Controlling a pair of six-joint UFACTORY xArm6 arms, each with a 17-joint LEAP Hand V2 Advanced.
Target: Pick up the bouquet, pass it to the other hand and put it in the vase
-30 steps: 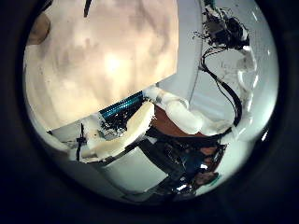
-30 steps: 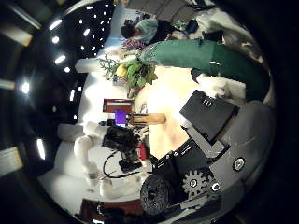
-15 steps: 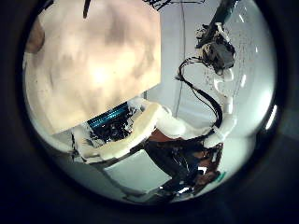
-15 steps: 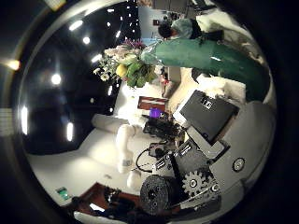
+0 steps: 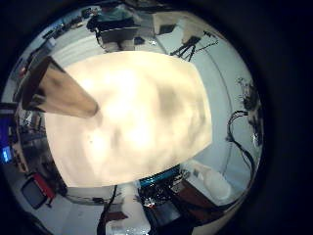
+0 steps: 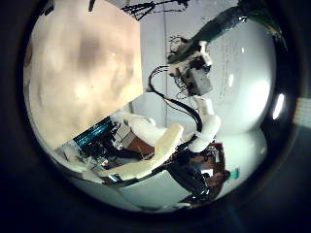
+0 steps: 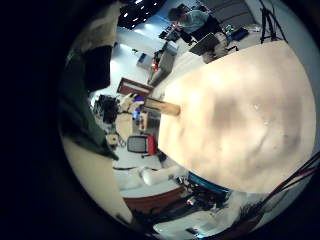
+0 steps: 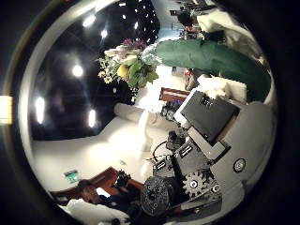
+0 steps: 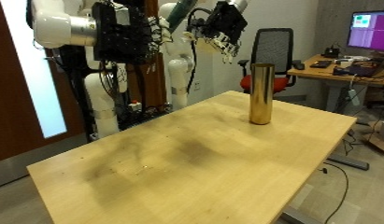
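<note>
- The right hand (image 9: 222, 23) is curling its fingers round the green-wrapped stem of the bouquet (image 8: 131, 66), holding it high above the table's (image 9: 179, 159) far side.
- The left hand (image 9: 123, 33) is hanging beside it with straight fingers, gripping nothing.
- The gold vase (image 9: 260, 93) is standing upright near the table's far edge, well to one side of the bouquet.
</note>
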